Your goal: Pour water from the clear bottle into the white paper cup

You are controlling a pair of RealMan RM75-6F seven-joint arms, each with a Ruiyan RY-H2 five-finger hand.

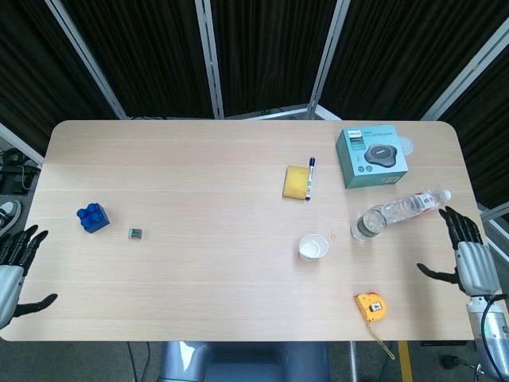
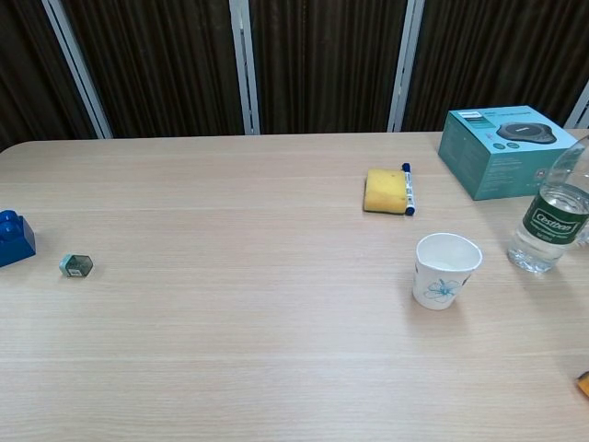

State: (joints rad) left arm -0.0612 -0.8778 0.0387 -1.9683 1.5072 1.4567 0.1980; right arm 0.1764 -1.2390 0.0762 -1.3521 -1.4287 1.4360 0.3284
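Near the right edge of the table (image 1: pixel 199 263) stands the clear bottle (image 1: pixel 398 213), upright on its base with a green label and some water in the bottom, its cap on as far as the head view shows. It stands free, with nothing touching it, so it rests on its own weight. Just beside it, toward the table's middle, sits the white paper cup (image 2: pixel 446 270), mouth up and also standing alone; the two are close enough that a short tilt of the bottle would likely reach the cup's rim.

Off the table's right edge hangs the right hand (image 1: pixel 471 259), palm toward the bottle, fingers (image 1: pixel 455 225) spread apart and thumb stuck out, holding nothing. The bottle lies clear of those fingertips, with its cap end nearest them but a visible gap between. By my reading, the grasp has yet to be made, and the hand's wide spread suits wrapping the bottle's body.

At the far left corner, the left hand (image 1: pixel 14 267) is likewise splayed and empty, well apart from everything.

Around them lie a teal box (image 1: pixel 371 157), a yellow sponge (image 1: pixel 297 181) with a marker (image 1: pixel 310 177) beside it, and a tape measure (image 1: pixel 371 305).
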